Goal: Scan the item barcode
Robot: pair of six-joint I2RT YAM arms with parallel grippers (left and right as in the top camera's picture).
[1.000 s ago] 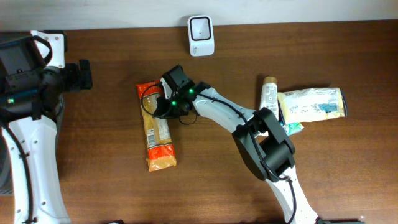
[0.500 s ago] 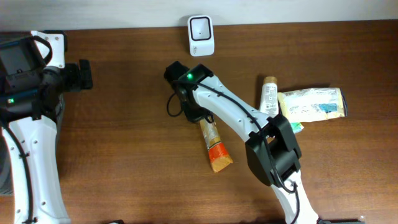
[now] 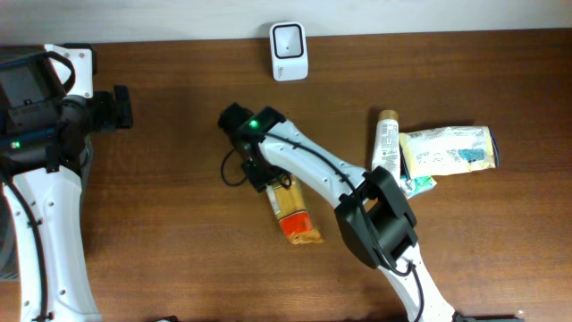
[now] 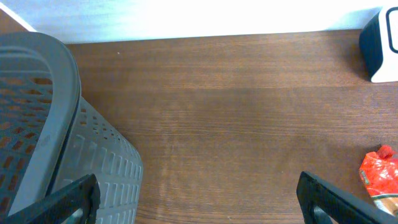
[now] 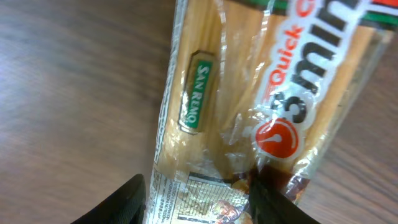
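The item, a clear pasta packet with an orange-red end, lies slantwise on the wooden table. My right gripper is over its middle. In the right wrist view the packet runs between my right gripper fingers, which stand apart on either side of its printed middle, open. A printed panel of black lines shows there. The white barcode scanner stands at the table's back edge, also visible as the scanner in the left wrist view. My left gripper is open over bare wood at far left.
A grey perforated basket stands beside my left gripper. At the right lie a tube and a pale bag. The packet's red end shows low at the right in the left wrist view.
My right arm carried the packet from the left toward the middle, turning it, then back a little. Its jaws, shut on the packet before, have spread. The left arm stayed still.
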